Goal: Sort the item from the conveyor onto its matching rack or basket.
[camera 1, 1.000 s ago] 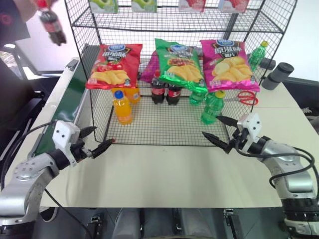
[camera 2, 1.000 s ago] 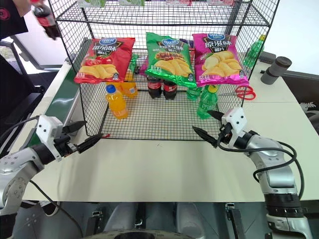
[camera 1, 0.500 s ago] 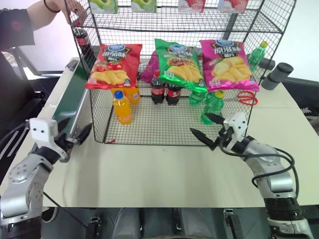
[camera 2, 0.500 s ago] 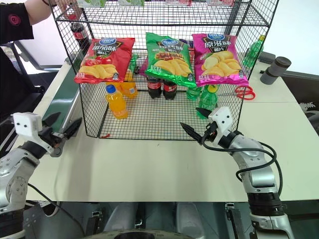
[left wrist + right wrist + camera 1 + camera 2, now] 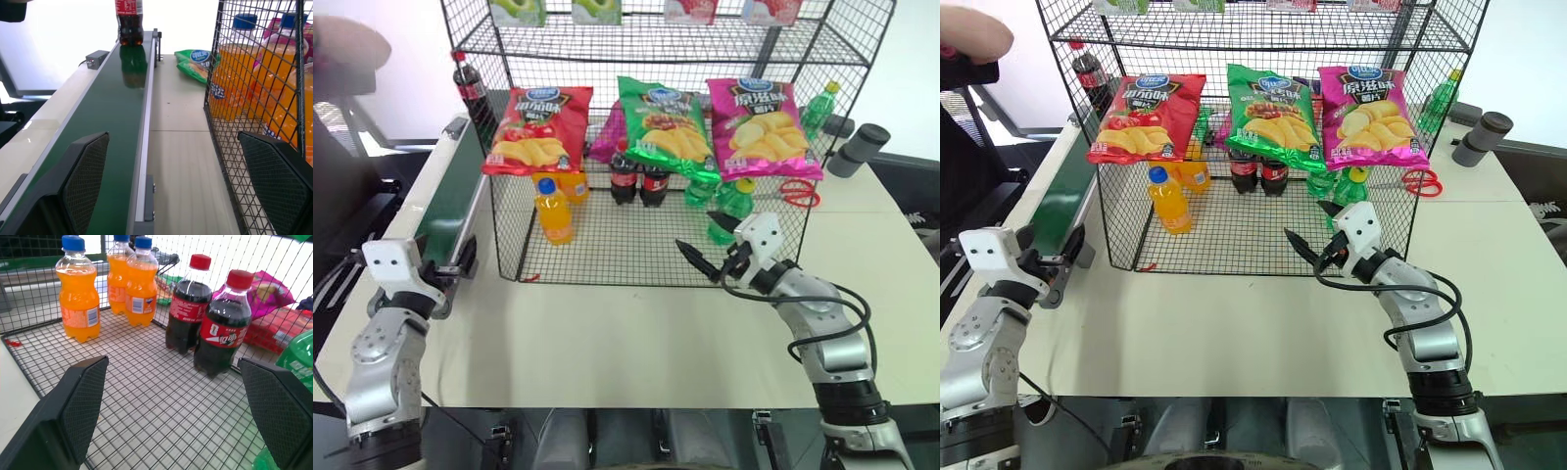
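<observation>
A pale table (image 5: 636, 333) is seen carrying the black wire rack (image 5: 656, 245) and, along its left edge, the green conveyor (image 5: 450, 196). The cola bottle (image 5: 468, 83) stands upright at the belt's far end. Both the left pincer (image 5: 171, 186) and right pincer (image 5: 710, 245) are held wide open, empty.

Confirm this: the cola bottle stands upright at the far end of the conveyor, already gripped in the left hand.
Not gripped. The cola bottle stands upright at the far end of the conveyor, but the left hand is open and well short of it, as the left wrist view shows.
</observation>
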You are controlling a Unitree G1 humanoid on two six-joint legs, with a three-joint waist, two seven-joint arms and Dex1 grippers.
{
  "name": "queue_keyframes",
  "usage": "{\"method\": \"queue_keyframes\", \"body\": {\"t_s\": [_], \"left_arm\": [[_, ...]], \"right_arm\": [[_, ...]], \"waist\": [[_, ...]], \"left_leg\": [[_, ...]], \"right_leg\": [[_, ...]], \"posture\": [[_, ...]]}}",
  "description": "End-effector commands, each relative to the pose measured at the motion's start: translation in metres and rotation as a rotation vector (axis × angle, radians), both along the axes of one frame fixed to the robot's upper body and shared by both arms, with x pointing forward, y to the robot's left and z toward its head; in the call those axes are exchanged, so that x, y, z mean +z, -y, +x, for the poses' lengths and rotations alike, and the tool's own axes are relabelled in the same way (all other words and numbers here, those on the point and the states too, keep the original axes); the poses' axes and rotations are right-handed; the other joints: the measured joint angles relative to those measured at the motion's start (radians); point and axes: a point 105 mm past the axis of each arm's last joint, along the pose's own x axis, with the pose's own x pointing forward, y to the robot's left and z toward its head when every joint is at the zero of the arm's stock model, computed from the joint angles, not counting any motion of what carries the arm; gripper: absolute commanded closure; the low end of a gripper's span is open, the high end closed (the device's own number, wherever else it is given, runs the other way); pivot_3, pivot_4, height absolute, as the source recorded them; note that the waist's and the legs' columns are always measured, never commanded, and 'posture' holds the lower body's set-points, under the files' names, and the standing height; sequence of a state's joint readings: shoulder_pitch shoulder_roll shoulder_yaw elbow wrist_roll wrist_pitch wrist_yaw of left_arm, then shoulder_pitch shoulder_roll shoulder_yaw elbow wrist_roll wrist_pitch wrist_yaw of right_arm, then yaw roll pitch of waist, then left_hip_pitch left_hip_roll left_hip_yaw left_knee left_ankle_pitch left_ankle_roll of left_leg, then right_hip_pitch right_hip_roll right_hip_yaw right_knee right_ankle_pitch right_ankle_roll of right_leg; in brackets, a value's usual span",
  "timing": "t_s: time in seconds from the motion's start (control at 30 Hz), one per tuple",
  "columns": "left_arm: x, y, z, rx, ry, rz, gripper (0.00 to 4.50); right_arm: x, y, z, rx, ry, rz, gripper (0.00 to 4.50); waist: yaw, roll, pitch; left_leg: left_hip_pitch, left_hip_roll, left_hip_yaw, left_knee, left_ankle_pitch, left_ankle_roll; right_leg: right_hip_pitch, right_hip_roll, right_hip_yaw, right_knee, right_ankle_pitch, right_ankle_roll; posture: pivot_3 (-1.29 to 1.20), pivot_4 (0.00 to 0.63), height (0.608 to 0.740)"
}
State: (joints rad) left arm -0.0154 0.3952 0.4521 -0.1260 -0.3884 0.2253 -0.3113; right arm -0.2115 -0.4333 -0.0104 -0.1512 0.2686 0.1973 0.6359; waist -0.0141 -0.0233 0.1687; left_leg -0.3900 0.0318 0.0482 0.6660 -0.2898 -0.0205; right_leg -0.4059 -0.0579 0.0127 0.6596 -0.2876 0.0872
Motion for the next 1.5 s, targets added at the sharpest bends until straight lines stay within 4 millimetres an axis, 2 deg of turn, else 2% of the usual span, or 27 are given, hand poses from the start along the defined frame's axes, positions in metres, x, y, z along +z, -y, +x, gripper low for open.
{"method": "queue_keyframes", "body": {"t_s": [0.03,0.37,0.8,1.5], "left_arm": [[0.007,-0.004,0.001,0.042,0.034,0.022,0.00],[0.000,-0.020,0.001,0.122,0.020,0.026,0.00],[-0.003,-0.020,0.005,0.121,0.014,0.045,0.00],[-0.006,-0.028,0.014,0.197,0.050,0.034,0.00]], "right_arm": [[0.007,-0.013,-0.008,0.083,0.001,0.025,0.10],[0.007,-0.032,-0.016,0.149,-0.001,0.039,0.10],[0.013,-0.042,-0.021,0.188,0.036,0.053,0.10],[0.009,-0.064,-0.017,0.205,0.051,0.062,0.10]], "waist": [[0.000,0.000,0.000],[0.000,0.000,0.000],[0.000,0.000,0.000],[0.000,0.000,0.000]], "left_leg": [[0.000,0.000,0.000,0.000,0.000,0.000],[0.000,0.000,0.000,0.000,0.000,0.000],[0.000,0.000,0.000,0.000,0.000,0.000],[0.000,0.000,0.000,0.000,0.000,0.000]], "right_leg": [[0.000,0.000,0.000,0.000,0.000,0.000],[0.000,0.000,0.000,0.000,0.000,0.000],[0.000,0.000,0.000,0.000,0.000,0.000],[0.000,-0.001,-0.001,0.001,0.000,0.000]], "posture": [[0.00,0.150,0.740],[0.00,0.150,0.740],[0.00,0.150,0.740],[0.00,0.150,0.740]]}}
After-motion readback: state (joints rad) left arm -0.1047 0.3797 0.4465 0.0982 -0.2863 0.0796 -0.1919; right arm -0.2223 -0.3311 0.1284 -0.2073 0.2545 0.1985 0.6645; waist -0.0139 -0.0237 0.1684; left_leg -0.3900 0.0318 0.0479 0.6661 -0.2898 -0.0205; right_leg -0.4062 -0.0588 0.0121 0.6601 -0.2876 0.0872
